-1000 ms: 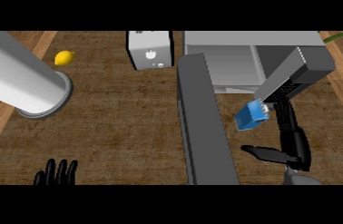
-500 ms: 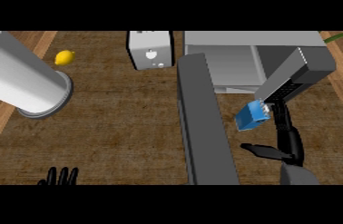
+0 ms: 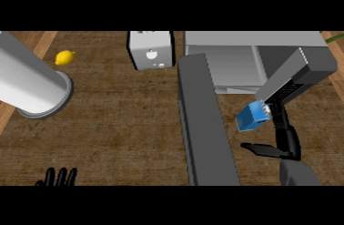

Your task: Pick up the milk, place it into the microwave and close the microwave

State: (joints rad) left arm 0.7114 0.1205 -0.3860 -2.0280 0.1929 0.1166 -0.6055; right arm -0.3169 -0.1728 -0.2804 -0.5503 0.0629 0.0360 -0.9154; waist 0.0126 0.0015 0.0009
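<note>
At the near edge of the table [image 3: 121, 128], low on the left, the left hand [image 3: 59, 178] rests with its fingers straight and upright, holding nothing.

On the right side, the right hand [image 3: 282, 142] comes up from the bottom edge. Its thumb sticks out to the left, well clear of anything, and its fingers [image 3: 277, 118] stretch straight ahead to the blue milk carton [image 3: 254, 116]. They touch the carton's right side near its top; whether they curl round it cannot be told.

The milk sits just left of those fingertips, in the gap between them and the open microwave door [image 3: 205, 124], the dark slab that runs from near to far. The carton is tilted: its long axis runs from lower left to upper right, its pale top end pointing toward the microwave [image 3: 252, 60] beyond the fingers.

Farther off, left of the door, stand a toaster [image 3: 150, 50], a lemon [image 3: 64, 58] and a big grey cylinder [image 3: 30, 85].
</note>
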